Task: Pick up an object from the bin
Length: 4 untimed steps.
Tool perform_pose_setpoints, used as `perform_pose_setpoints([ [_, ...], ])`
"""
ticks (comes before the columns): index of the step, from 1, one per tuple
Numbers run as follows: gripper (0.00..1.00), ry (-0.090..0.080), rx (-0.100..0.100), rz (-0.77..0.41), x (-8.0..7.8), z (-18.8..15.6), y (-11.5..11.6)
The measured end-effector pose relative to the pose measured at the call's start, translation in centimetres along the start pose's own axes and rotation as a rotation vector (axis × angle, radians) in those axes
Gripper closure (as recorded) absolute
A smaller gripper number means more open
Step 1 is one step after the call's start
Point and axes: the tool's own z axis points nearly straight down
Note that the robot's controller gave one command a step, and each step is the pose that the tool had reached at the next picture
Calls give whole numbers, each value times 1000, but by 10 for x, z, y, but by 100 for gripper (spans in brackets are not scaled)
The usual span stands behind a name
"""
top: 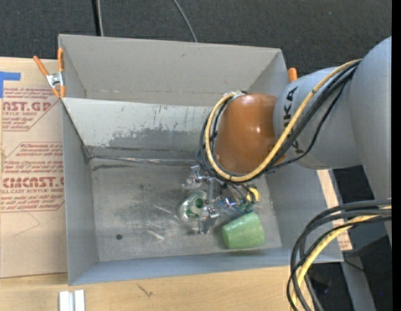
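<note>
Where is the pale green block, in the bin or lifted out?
In the bin: the pale green block lies on its floor, front right, beside the gripper.

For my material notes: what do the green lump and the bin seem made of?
The green lump: probably foam or soft plastic, matte with rounded edges. The bin: grey sheet metal, dull, scuffed and scratched on its floor.

The bin [116, 193] is matt, scratched grey metal; the green block [243, 232] at five o'clock looks matt.
</note>
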Motion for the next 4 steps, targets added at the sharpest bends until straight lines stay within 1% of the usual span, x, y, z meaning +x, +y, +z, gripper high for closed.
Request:
perform_pose_setpoints([
  [1,0,1,-1,60,1,1,-19],
  [2,0,-2,1,54,-15,27,-1],
  [3,0,-12,-1,177,-7,26,2],
  [4,100,-17,-2,177,-9,23,2],
])
